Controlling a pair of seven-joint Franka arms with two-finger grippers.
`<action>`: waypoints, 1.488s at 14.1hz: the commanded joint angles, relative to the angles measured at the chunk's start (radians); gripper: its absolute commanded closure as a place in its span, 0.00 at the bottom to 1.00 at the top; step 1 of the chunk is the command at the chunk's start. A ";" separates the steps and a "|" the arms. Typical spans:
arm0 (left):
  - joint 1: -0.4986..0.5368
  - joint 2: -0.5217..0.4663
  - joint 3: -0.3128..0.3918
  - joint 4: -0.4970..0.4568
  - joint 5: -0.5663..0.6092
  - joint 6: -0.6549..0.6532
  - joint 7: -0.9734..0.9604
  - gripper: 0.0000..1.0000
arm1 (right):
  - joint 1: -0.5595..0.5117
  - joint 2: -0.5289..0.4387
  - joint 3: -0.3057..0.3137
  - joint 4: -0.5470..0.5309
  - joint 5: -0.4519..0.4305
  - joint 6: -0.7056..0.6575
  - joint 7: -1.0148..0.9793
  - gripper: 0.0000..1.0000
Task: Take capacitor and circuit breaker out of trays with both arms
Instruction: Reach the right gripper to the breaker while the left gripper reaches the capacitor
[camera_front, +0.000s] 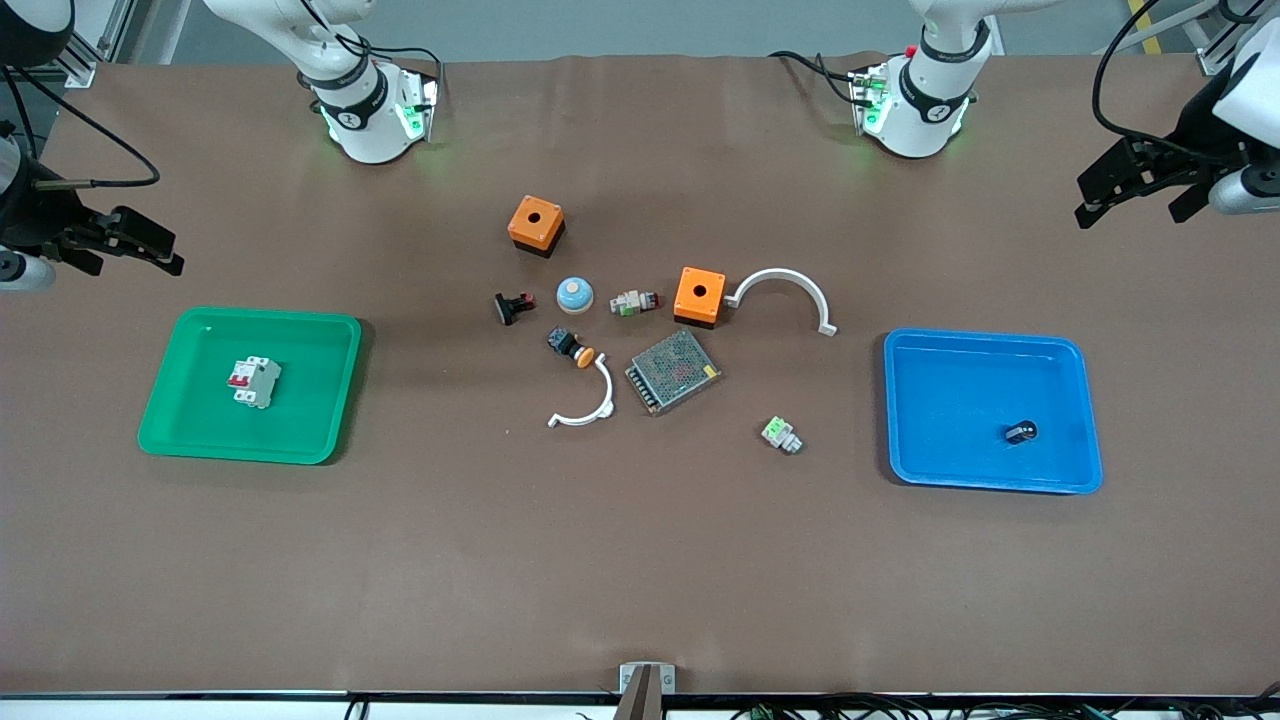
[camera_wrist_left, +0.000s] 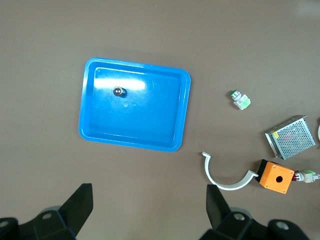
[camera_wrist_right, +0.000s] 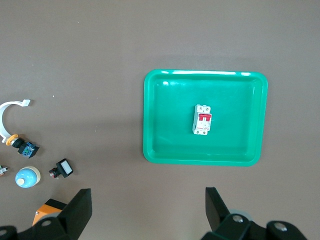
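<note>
The capacitor (camera_front: 1020, 432), a tiny black cylinder with a shiny end, lies in the blue tray (camera_front: 915, 462); it also shows in the left wrist view (camera_wrist_left: 119, 91). The breaker (camera_front: 255, 382), a grey block with red levers, lies in the green tray (camera_front: 170, 425); it also shows in the right wrist view (camera_wrist_right: 202, 120). My left gripper (camera_front: 1125, 196) is open and empty, high over bare table at the left arm's end. My right gripper (camera_front: 135, 249) is open and empty, high over bare table at the right arm's end. Both arms wait.
Mid-table lie two orange boxes (camera_front: 536, 224) (camera_front: 699, 294), a mesh-covered box (camera_front: 672, 370), two white arcs (camera_front: 790, 290) (camera_front: 588, 404), a blue dome button (camera_front: 574, 293), a black-and-red switch part (camera_front: 512, 306), an orange-capped button (camera_front: 571, 346) and green-and-white connectors (camera_front: 781, 434) (camera_front: 634, 301).
</note>
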 joint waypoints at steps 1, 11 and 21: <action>0.006 0.020 0.001 0.037 0.003 -0.028 0.022 0.00 | 0.000 -0.026 -0.003 -0.012 0.015 -0.008 0.002 0.00; 0.100 0.240 0.004 -0.133 0.162 0.290 0.013 0.00 | -0.056 0.150 -0.006 0.075 0.018 -0.010 -0.007 0.00; 0.183 0.578 0.005 -0.273 0.162 0.794 0.004 0.01 | -0.215 0.347 -0.006 -0.185 0.015 0.470 -0.127 0.00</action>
